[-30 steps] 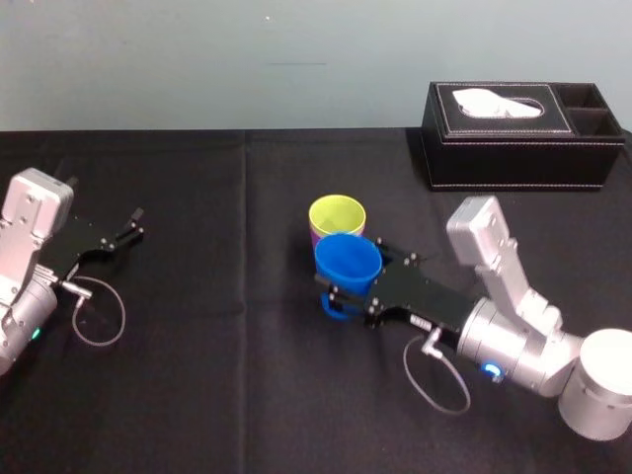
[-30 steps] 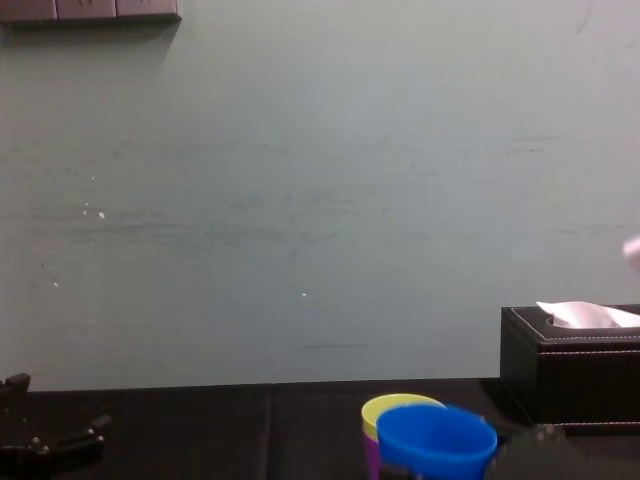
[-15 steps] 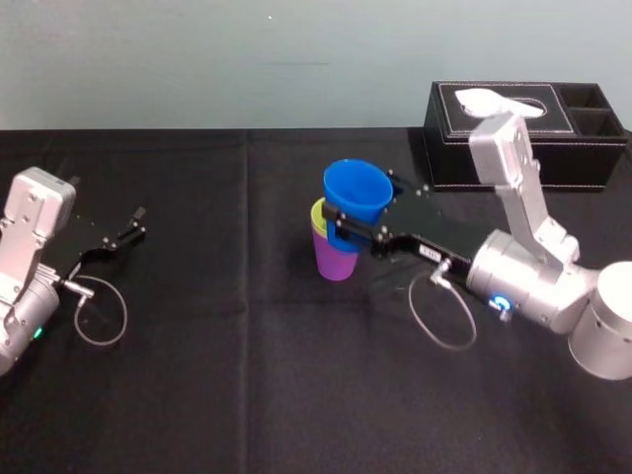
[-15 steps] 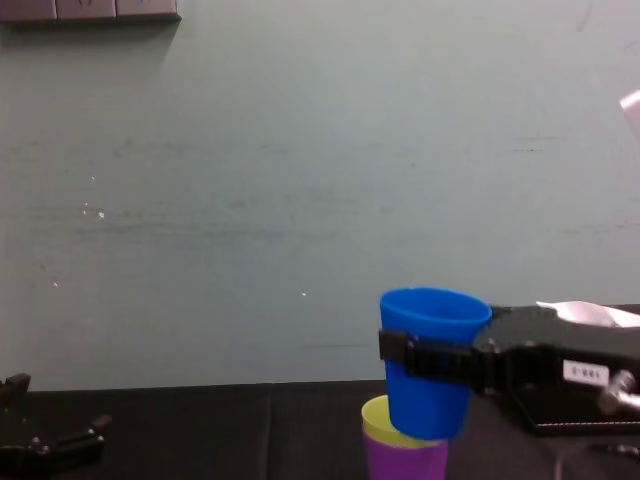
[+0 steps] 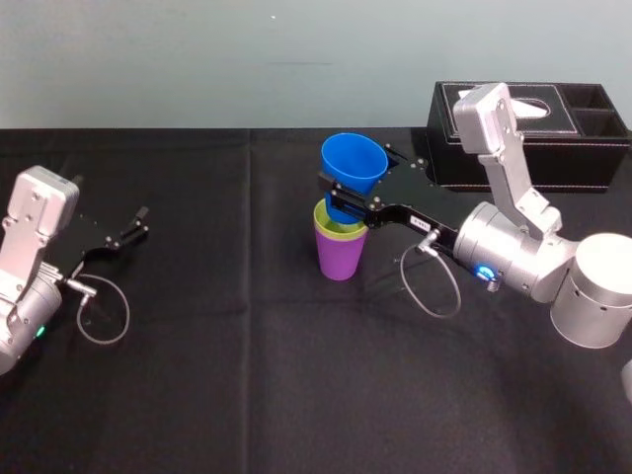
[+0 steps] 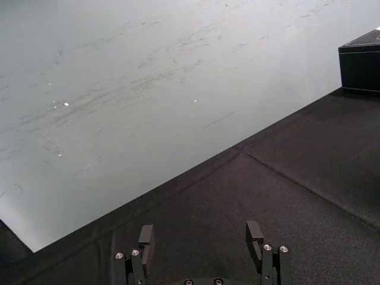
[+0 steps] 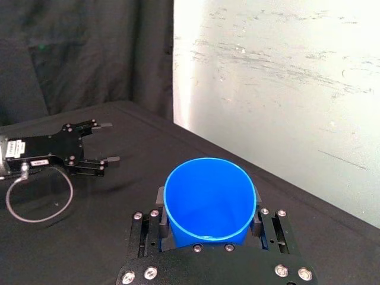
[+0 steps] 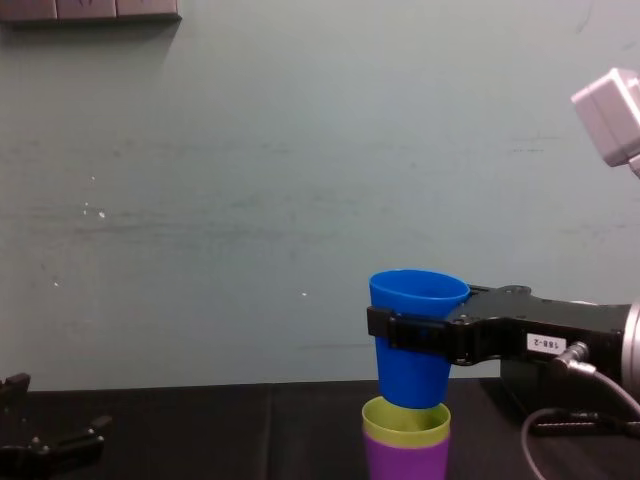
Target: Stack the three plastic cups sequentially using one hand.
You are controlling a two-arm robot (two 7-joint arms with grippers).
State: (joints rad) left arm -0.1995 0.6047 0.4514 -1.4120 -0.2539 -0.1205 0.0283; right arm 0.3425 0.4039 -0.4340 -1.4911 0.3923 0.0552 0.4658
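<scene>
Right pincer is clamped tight round the blue cup, fingers only as far apart as the cup's width, gripping just under the rim. The cup hangs upright over the middle of the desk, with its base right at the rim of the yellow-green cup. That one sits nested in the purple cup. So three cups, one of each colour. Left pincer hovers over the desk far left, fingers spread and holding nothing. One black tissue box back right.
</scene>
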